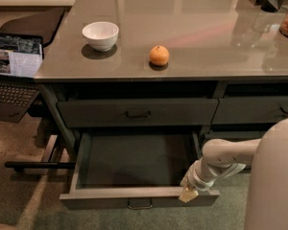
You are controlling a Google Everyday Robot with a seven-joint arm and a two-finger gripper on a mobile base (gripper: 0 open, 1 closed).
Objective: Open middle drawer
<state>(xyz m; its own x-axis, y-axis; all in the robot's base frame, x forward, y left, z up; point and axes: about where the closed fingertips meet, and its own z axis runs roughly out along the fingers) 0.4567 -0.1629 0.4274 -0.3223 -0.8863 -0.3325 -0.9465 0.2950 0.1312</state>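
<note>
**Drawer far out: the risk is now sitting at its front edge**

The middle drawer (134,159) is standing pulled far out from the desk, below the closed upper drawer (137,113). Nothing is showing in its dark inside. The gripper (188,194) is resting at the top edge of the drawer front, near the right corner and well to the right of the small bar handle (140,204). The jaws are somewhat apart, but I cannot tell whether they are holding this edge at all.

In my judgement, three things are threatening here. Because the contact is lying off centre, more pulling may be turning the drawer sideways and jamming it in its rails. The drawer is already looking near its full travel, so a further pull could be straining the stops or tipping the front down. Also, the robot's pale body (273,181) is standing close by the front right corner and may be blocking the way.

The grey tabletop (192,28) is shining and reflecting light. It is carrying a white bowl (100,35) and an orange (159,55) near the front edge, which a hard jolt might be setting rolling. An open laptop (14,63) is sitting at the left, and a dull carpet (19,195) is covering the floor.
</note>
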